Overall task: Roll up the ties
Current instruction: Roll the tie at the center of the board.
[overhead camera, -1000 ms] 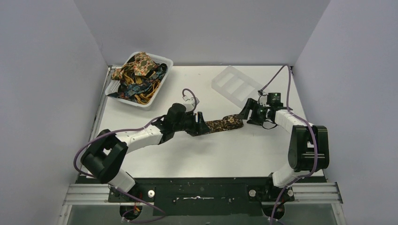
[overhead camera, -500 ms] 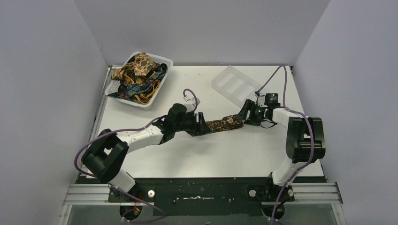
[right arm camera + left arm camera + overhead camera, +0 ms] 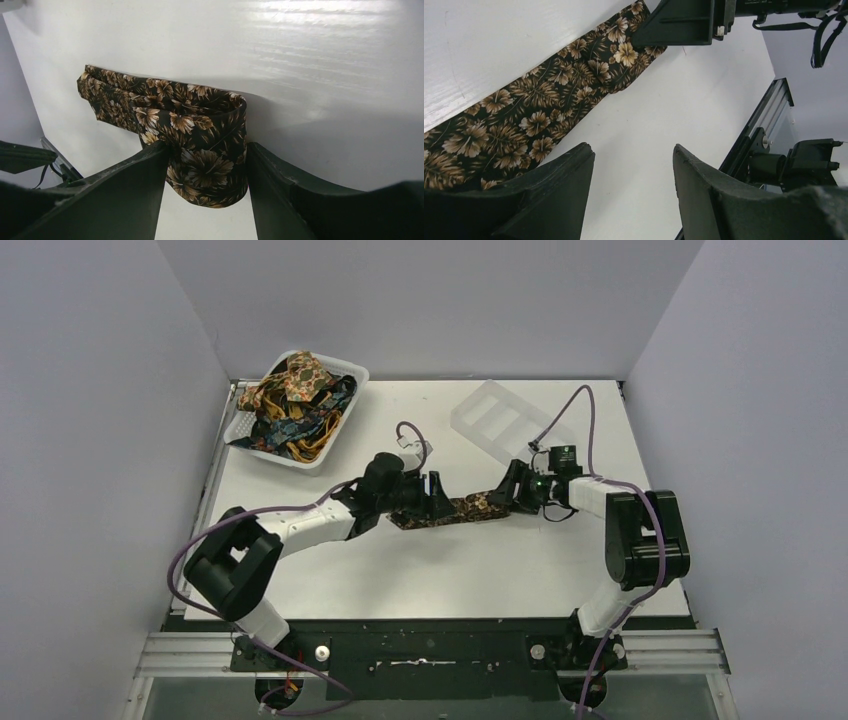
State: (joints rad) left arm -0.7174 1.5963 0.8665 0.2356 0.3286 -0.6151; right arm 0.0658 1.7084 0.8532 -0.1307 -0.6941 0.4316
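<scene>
Lying flat on the table (image 3: pixel 450 570), one brown tie (image 3: pixel 470 506) is being worked between the left claw (image 3: pixel 438 503) and right claw (image 3: pixel 501 498); the other ties (image 3: pixel 295 400) are being shown heaped in the basket (image 3: pixel 352 368). At the left wrist, that claw (image 3: pixel 634 150) is being held wide, its gap bare and the tie (image 3: pixel 549 110) beside it. At the right wrist, the tie's folded end (image 3: pixel 210 150) is being clasped, and rolling is judged barely begun.
</scene>
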